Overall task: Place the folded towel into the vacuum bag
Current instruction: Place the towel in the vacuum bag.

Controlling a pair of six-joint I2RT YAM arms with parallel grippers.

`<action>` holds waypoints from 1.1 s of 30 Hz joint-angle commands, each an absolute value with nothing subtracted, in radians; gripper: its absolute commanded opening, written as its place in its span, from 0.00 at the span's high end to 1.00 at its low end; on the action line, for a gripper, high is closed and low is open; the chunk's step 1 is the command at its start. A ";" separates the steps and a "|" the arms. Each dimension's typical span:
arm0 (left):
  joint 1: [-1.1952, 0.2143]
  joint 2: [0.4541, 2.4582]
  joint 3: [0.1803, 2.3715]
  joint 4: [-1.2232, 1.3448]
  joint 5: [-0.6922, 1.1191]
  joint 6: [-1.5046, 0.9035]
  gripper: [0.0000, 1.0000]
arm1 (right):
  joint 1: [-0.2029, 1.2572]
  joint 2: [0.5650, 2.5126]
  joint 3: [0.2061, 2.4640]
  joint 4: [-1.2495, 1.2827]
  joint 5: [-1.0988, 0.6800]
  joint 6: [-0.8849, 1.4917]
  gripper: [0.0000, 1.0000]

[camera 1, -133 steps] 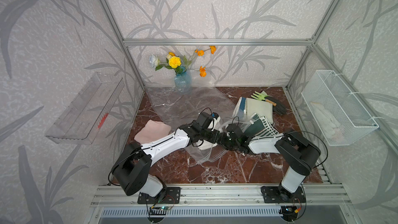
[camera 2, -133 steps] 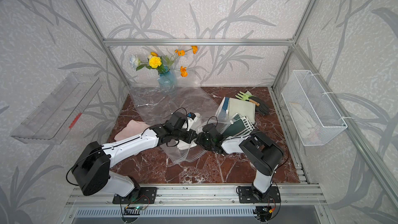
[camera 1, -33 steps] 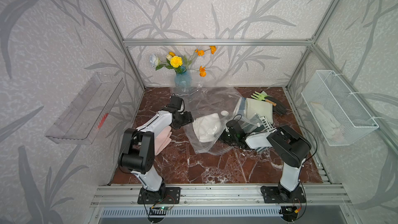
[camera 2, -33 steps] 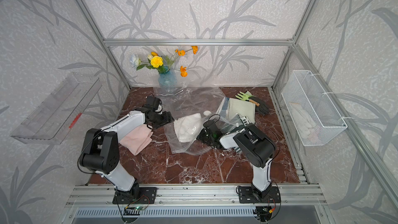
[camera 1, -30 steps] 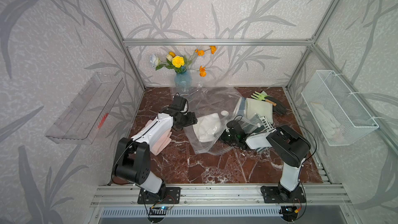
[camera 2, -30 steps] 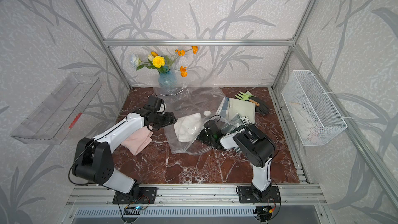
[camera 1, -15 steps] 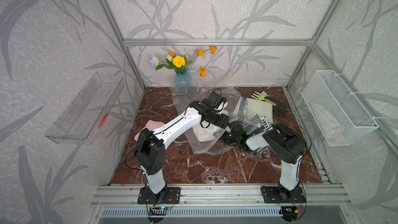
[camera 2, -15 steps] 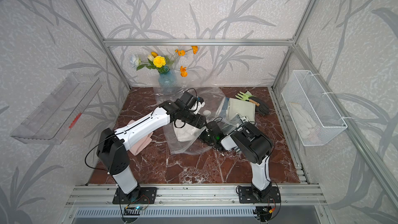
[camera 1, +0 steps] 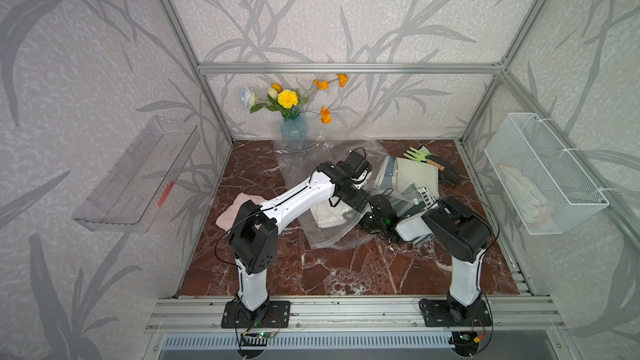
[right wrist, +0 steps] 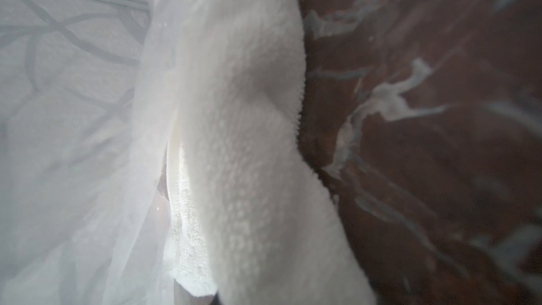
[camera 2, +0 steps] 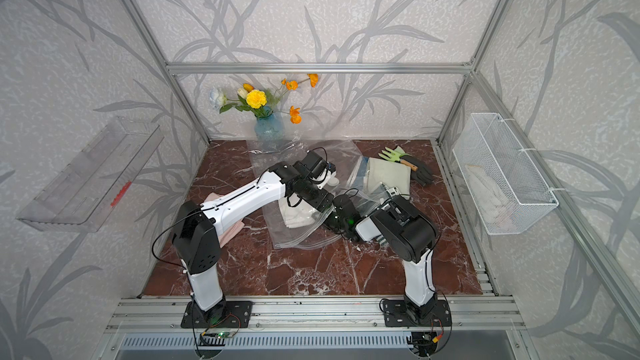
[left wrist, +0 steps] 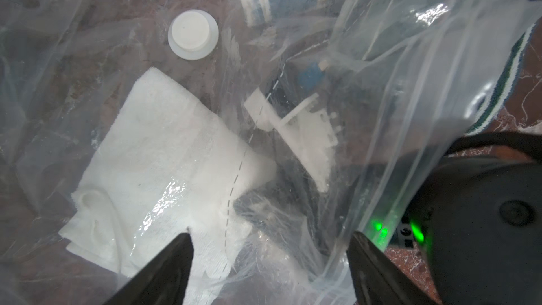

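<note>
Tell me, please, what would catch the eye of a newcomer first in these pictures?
Most striking is the white folded towel lying inside the clear vacuum bag at the middle of the marble table. The left tool hangs open above the towel. At the back wall stands a blue vase of yellow and orange flowers.

Both arms [camera 1: 301, 199] wear white shells, black joints and thin black cables [camera 1: 215, 248]; the left gripper's [left wrist: 269, 234] fingers [left wrist: 167, 268] are black wedges.

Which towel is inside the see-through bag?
The white towel: it lies under the vacuum bag's clear plastic. The pink towel and the cream towel lie outside the bag, on opposite sides.
</note>
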State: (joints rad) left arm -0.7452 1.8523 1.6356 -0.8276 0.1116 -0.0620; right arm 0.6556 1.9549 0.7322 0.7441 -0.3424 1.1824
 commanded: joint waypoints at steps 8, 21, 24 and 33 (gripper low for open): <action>-0.759 1.802 1.661 -0.855 0.250 -0.085 0.11 | 0.637 1.977 0.712 0.733 -0.344 1.186 0.79; -0.762 1.836 1.595 -0.718 0.034 0.020 0.30 | 0.635 1.994 0.698 0.795 -0.354 1.210 0.79; -0.761 1.781 1.529 -0.614 0.002 0.016 0.52 | 0.634 2.005 0.690 0.814 -0.357 1.213 0.82; -0.760 1.680 1.464 -0.637 0.019 -0.021 1.00 | 0.635 2.051 0.766 0.771 -0.361 1.178 0.86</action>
